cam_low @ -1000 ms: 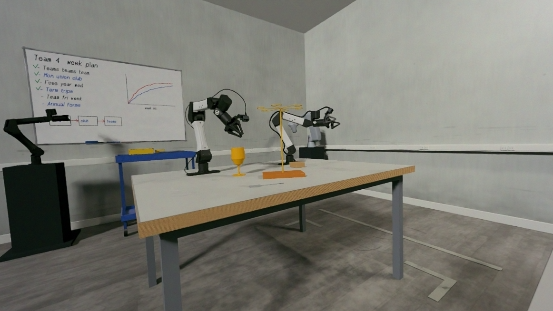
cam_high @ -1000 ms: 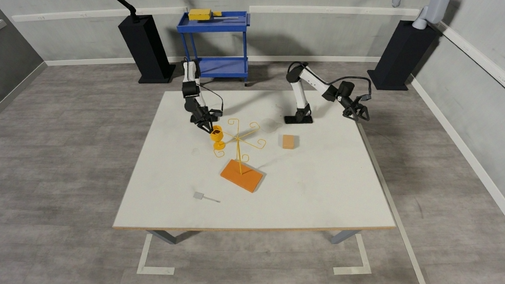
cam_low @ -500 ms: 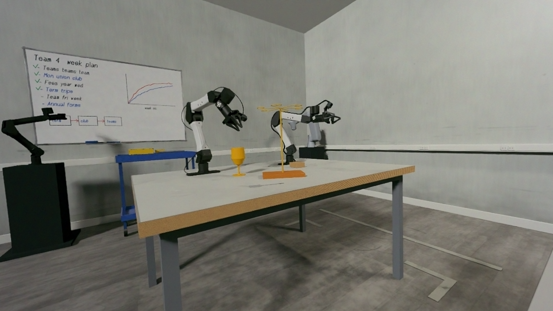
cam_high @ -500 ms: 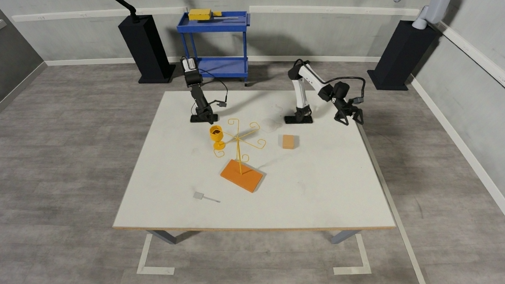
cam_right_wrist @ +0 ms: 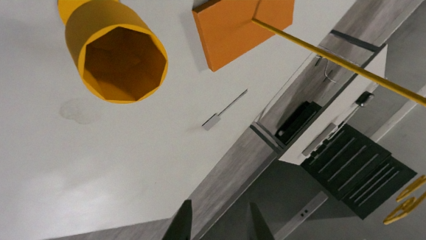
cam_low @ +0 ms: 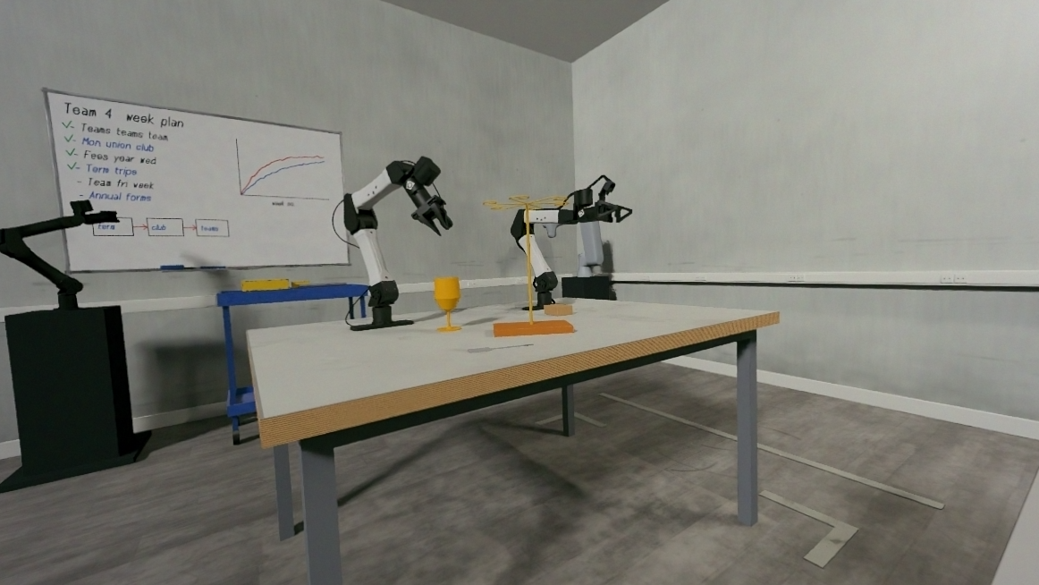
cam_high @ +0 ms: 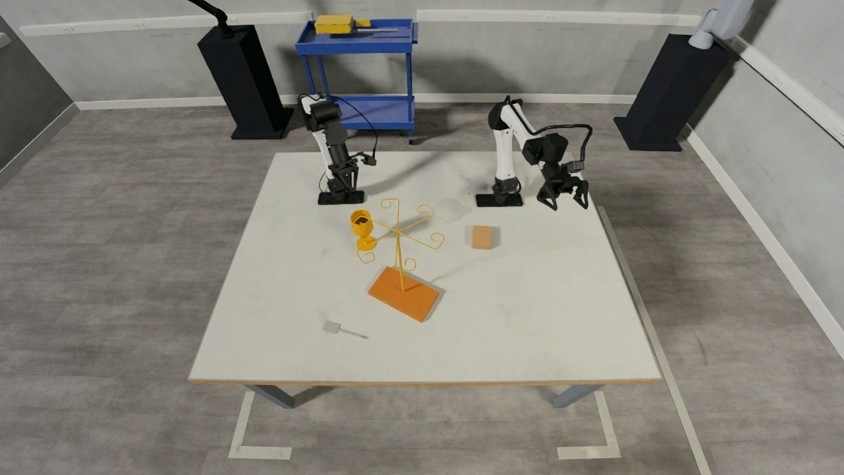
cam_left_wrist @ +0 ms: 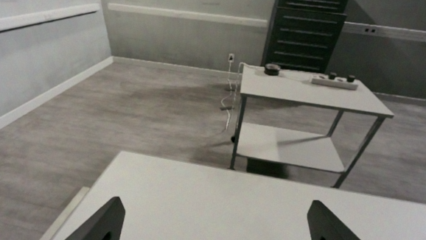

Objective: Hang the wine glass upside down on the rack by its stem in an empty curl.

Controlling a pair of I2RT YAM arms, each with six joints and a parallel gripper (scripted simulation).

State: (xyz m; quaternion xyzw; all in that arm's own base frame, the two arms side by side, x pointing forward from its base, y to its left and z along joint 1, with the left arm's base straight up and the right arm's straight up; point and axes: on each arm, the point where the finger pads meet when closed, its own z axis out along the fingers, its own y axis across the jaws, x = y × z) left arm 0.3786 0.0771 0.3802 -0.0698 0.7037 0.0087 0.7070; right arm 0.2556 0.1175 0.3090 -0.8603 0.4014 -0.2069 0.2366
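Wineglass (cam_high: 361, 227) (cam_low: 447, 294) (cam_right_wrist: 118, 60) looks yellow, upright, faceted inside.

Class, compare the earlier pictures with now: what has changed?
The right gripper rose and drew back from the glass. The left gripper swung toward the left of the top view. Nothing was grasped or released. Glass, rack and block stayed put.
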